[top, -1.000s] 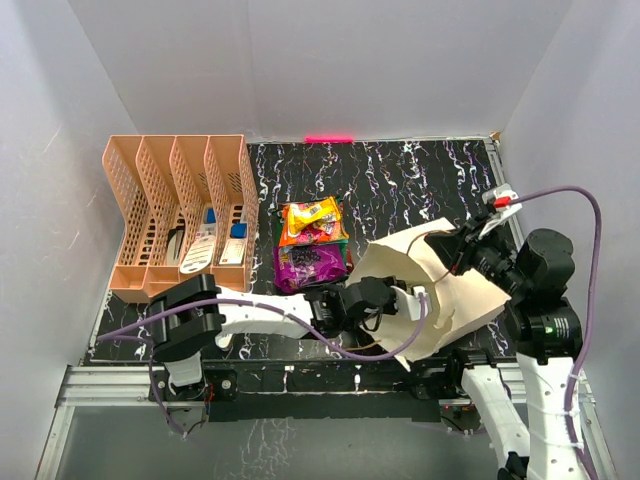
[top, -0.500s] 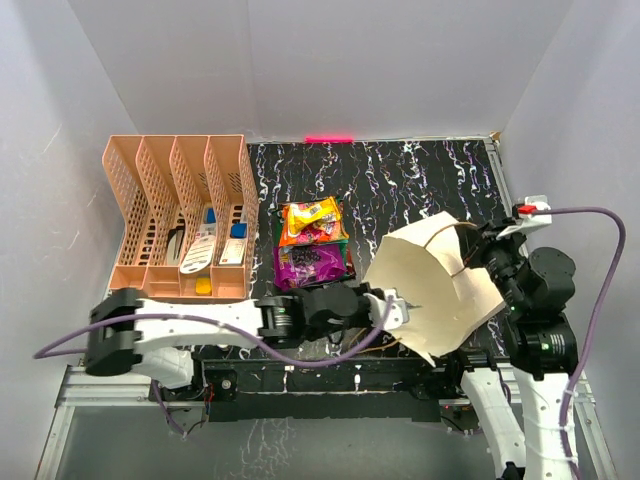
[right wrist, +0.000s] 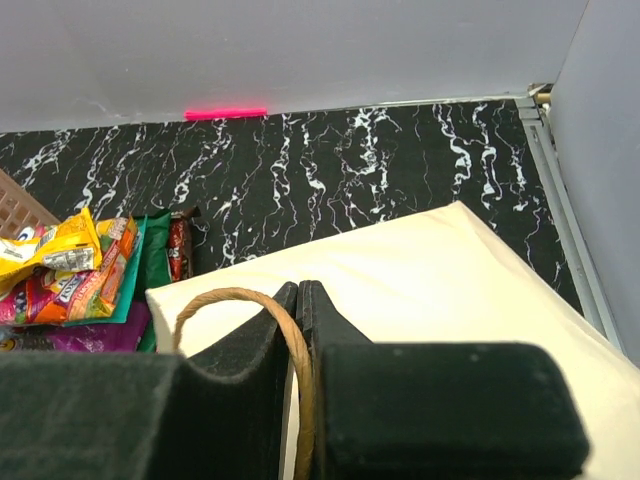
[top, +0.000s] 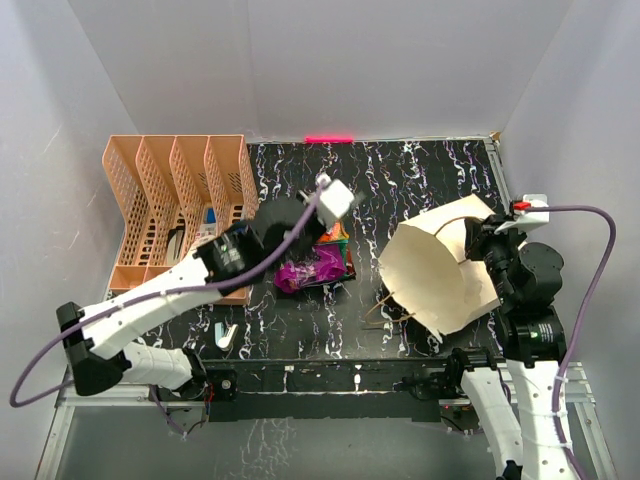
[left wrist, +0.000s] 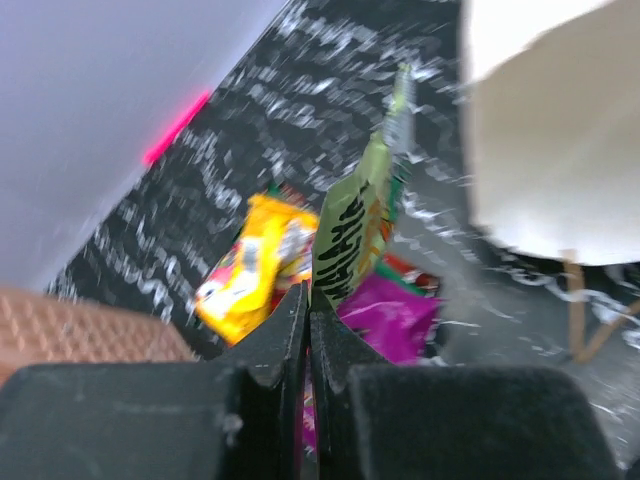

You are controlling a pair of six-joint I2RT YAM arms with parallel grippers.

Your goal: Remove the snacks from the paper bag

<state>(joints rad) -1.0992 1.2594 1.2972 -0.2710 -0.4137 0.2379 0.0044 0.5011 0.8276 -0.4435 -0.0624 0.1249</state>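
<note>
Black marble table (top: 400, 190) | bag (top: 435, 270) tilted at right, handle pinched tight by right gripper (right wrist: 298, 292) | green packet (left wrist: 350, 225) clamped by left gripper (left wrist: 308, 300) over snack pile (top: 312, 268), mid-table

Left arm (top: 150, 300): base at lower left of the overhead frame; white links stretched diagonally up and right to frame centre; white camera block (top: 336, 198) at the wrist.
Left gripper (left wrist: 308, 296): bottom centre of its wrist view; black fingers pressed together, pinching the lower edge of a light green packet (left wrist: 350, 225).
Right arm (top: 530, 340): base at lower right; rises along the right edge, wrist turned toward frame centre.
Right gripper (right wrist: 298, 290): fingers closed, no gap, clamped on the handle of the paper bag (right wrist: 430, 270).
</note>
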